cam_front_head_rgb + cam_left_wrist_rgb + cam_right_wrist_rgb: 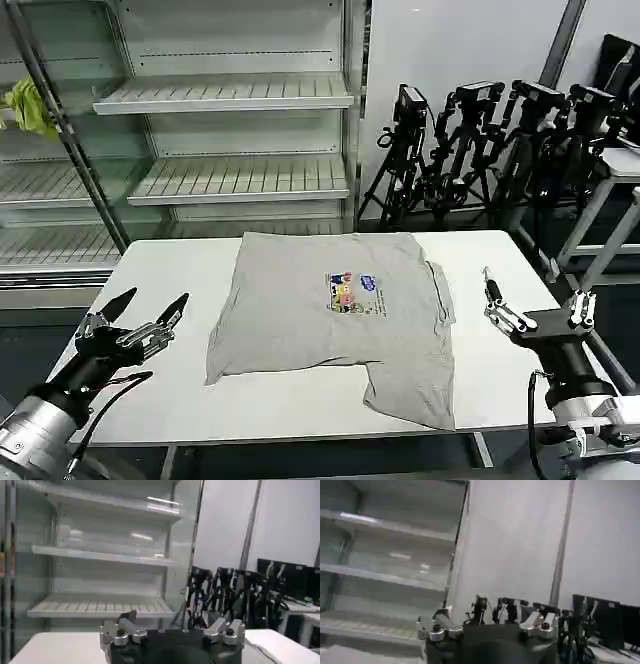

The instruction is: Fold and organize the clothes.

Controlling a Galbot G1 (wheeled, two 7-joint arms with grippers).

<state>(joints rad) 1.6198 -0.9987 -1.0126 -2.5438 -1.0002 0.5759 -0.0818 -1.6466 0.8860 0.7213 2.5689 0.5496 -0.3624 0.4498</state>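
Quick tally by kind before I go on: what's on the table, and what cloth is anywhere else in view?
Light grey short-sleeved shirts on the white table: 1
Yellow-green cloths on the left shelf: 1
Total: 2 cloth items

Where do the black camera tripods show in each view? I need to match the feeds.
Head view: the black camera tripods stand behind the table, at its far right corner, right of the shelf rack.
Left wrist view: the tripods stand against the white wall, just beside the rack.
Right wrist view: the tripods stand against the wall, beside the rack.
Shared landmark: the shelf rack.
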